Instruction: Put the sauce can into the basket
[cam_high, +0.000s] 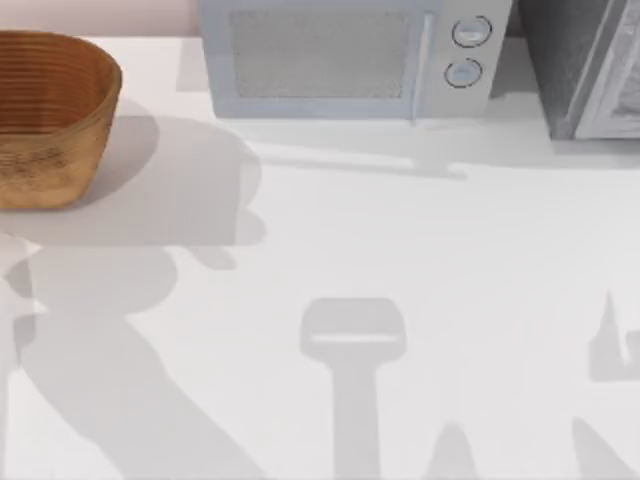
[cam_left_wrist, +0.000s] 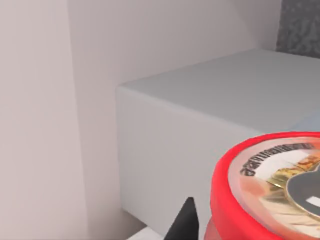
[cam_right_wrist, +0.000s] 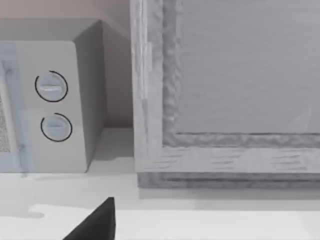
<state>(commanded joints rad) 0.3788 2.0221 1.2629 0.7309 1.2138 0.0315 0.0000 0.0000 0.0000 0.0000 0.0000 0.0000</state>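
Observation:
The basket (cam_high: 45, 120), round tan wicker with a darker inside, stands at the table's back left corner. The sauce can (cam_left_wrist: 267, 192), red with a printed lid, sits very close in the left wrist view, raised level with the microwave's top. My left gripper (cam_left_wrist: 235, 230) is shut on it, and one black fingertip (cam_left_wrist: 186, 221) rests beside the can's rim. A dark part of my right gripper (cam_right_wrist: 97, 222) juts into the right wrist view, low over the table and facing the back right.
A white microwave (cam_high: 345, 60) stands at the back middle, next to the basket. A grey textured cabinet (cam_high: 590, 70) fills the back right corner. The white table (cam_high: 400, 230) carries only arm shadows across its front half.

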